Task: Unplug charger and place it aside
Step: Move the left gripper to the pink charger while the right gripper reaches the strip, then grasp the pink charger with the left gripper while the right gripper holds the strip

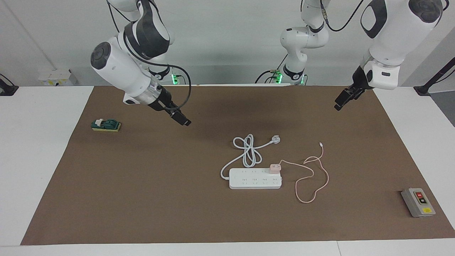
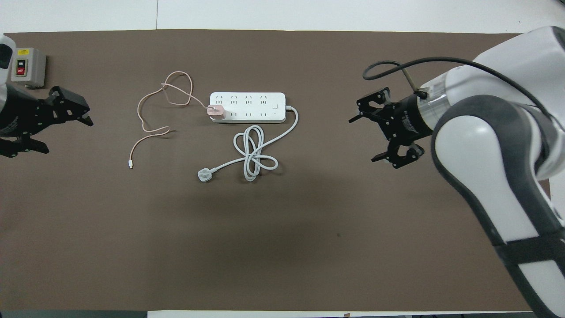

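Note:
The pale-pink charger (image 1: pixel 274 168) (image 2: pixel 216 111) is plugged into the white power strip (image 1: pixel 249 183) (image 2: pixel 265 104), at the strip's end toward the left arm. Its thin pink cable (image 1: pixel 312 177) (image 2: pixel 150 110) loops over the mat toward the left arm's end and ends in a small white connector (image 1: pixel 321 144) (image 2: pixel 130 166). My left gripper (image 1: pixel 339 103) (image 2: pixel 68 137) is open and empty, raised over the mat at the left arm's end. My right gripper (image 1: pixel 183 121) (image 2: pixel 364 139) is open and empty, raised over the mat, apart from the strip.
The strip's thick white cord lies coiled nearer to the robots, with its plug (image 1: pixel 275 139) (image 2: pixel 204 176) loose on the brown mat (image 1: pixel 142 195). A grey on/off switch box (image 1: pixel 418 202) (image 2: pixel 27 67) and a green-and-yellow block (image 1: pixel 106 125) lie at opposite ends.

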You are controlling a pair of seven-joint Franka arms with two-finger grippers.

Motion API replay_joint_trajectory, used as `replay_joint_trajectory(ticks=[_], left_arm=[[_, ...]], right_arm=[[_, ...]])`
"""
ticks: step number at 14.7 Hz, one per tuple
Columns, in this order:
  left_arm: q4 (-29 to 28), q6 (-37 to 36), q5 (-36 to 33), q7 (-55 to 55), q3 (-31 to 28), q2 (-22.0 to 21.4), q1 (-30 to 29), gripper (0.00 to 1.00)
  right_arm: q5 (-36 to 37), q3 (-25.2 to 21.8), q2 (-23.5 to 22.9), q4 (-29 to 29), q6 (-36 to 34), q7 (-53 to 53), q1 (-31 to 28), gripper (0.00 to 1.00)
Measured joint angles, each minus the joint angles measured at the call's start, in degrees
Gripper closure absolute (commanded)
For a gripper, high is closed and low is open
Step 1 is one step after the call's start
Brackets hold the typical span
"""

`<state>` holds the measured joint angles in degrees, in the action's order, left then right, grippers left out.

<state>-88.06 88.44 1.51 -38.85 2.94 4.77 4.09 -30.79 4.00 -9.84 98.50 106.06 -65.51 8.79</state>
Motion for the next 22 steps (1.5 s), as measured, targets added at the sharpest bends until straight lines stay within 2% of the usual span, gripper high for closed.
replay_joint_trajectory(ticks=[3,5,8,10,12,18,22], left_arm=[[4.3,0.8,0.2,-13.4,0.1,6.1,2.1,0.00],[6.2,2.7,0.7,-21.5,0.1,9.5,3.3,0.00],[6.5,11.1,1.6,-36.5,0.2,13.3,6.2,0.00],[6.1,16.6,2.7,-44.2,0.2,15.3,6.9,0.00],[5.8,19.6,2.7,-48.7,0.2,17.5,8.1,0.00],[5.6,26.9,1.0,-59.6,0.0,24.4,13.4,0.00],[4.0,29.3,-0.5,-61.2,0.0,25.6,14.5,0.00]], right_arm=[[-7.3,0.0,-5.8,-1.0,8.1,-10.5,3.1,0.00],[-10.1,0.0,-10.9,-4.9,10.3,-15.5,3.6,0.00],[-13.8,0.0,-19.9,-11.8,13.1,-20.0,5.2,0.00],[-14.4,0.0,-24.6,-14.2,15.7,-20.3,7.0,0.00],[-14.5,0.0,-27.7,-17.1,15.8,-20.3,7.8,0.00],[-14.5,0.0,-41.2,-32.1,13.6,-20.3,8.4,0.00],[-14.5,0.1,-44.9,-36.9,12.7,-20.0,9.2,0.00]])
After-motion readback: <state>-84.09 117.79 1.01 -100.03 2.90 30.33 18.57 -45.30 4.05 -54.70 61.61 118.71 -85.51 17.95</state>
